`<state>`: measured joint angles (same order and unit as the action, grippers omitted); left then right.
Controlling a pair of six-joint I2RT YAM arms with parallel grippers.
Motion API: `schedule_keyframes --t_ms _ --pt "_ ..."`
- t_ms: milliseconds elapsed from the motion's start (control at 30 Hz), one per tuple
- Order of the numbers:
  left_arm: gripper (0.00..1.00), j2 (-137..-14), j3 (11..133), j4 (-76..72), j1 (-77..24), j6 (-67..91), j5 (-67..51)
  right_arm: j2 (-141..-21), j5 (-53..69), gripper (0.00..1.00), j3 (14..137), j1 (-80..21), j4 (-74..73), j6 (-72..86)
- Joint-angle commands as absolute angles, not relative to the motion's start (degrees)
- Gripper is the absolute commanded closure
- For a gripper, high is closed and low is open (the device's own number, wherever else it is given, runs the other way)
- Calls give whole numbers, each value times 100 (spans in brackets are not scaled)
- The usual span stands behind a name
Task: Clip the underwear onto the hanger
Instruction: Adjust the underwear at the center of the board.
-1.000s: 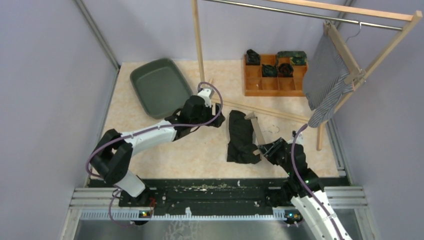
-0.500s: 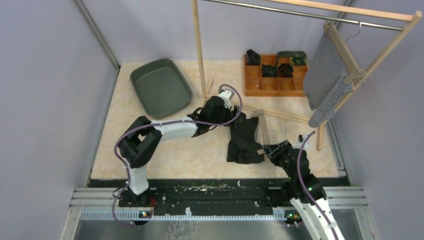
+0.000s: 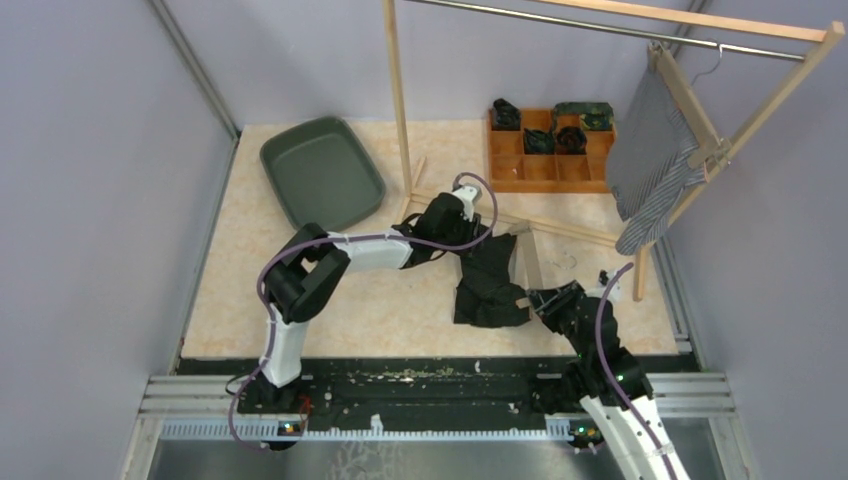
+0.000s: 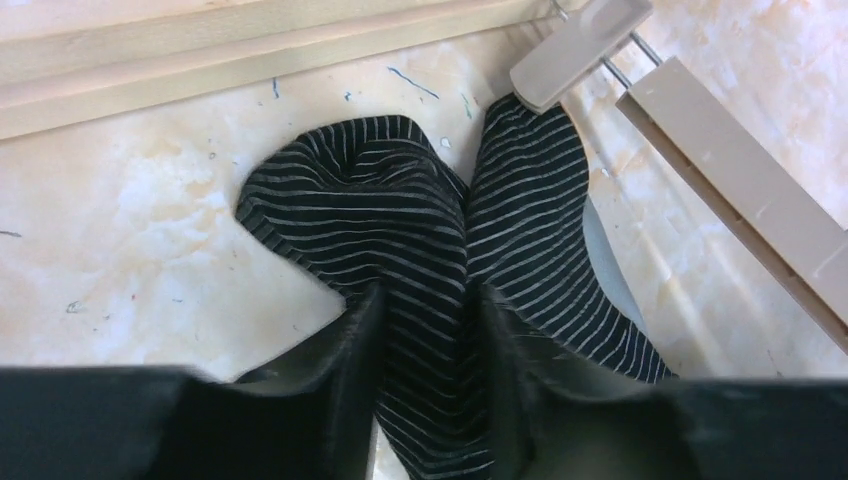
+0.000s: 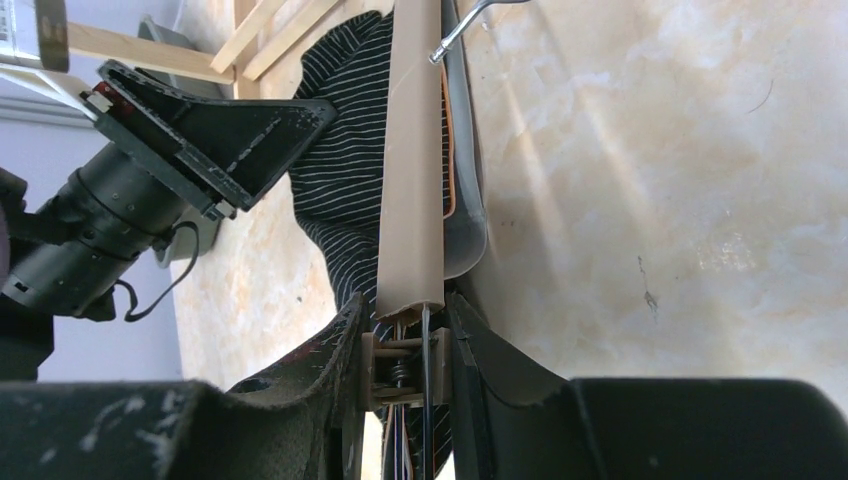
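The black striped underwear (image 3: pixel 490 285) lies crumpled on the table; it also shows as a striped bunch (image 4: pixel 400 210) in the left wrist view. My left gripper (image 3: pixel 478 243) is at its far edge, and a fold of fabric runs between the fingers (image 4: pixel 355 340), which are closing on it from both sides. The beige hanger (image 3: pixel 528 262) lies along the underwear's right side. My right gripper (image 5: pixel 405 340) is shut on the hanger's near clip (image 5: pixel 405 365), squeezing its spring end. The hanger bar (image 5: pixel 412 170) runs away from it over the striped fabric (image 5: pixel 340 180).
A green tray (image 3: pixel 322 172) sits at the back left. A wooden organizer (image 3: pixel 548 150) with dark items stands at the back right. A wooden clothes rack (image 3: pixel 398 110) carries a striped garment (image 3: pixel 650 160) on another hanger, and its base rails (image 4: pixel 250 50) lie just beyond the underwear.
My left arm has swung right from beside the tray to the underwear's far edge, and its jaws have narrowed onto the fabric. The right gripper has shifted the hanger slightly right.
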<state>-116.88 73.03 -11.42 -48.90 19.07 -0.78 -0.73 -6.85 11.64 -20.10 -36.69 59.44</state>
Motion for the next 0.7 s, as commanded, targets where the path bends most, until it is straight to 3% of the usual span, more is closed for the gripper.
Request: schedule_keyframes --t_ms 0,100,667 --pt "68 -11806 7424 -972 -4928 1786 -237 18 -774 87 1196 -2004 -3221 6045" --pt "93 -11592 7227 -1067 -4926 1776 -58 20 -768 87 1214 -2004 -3267 6046" --pt "94 -10123 6232 -1187 -4924 1552 793 19 -393 88 982 -2006 -2721 6228"
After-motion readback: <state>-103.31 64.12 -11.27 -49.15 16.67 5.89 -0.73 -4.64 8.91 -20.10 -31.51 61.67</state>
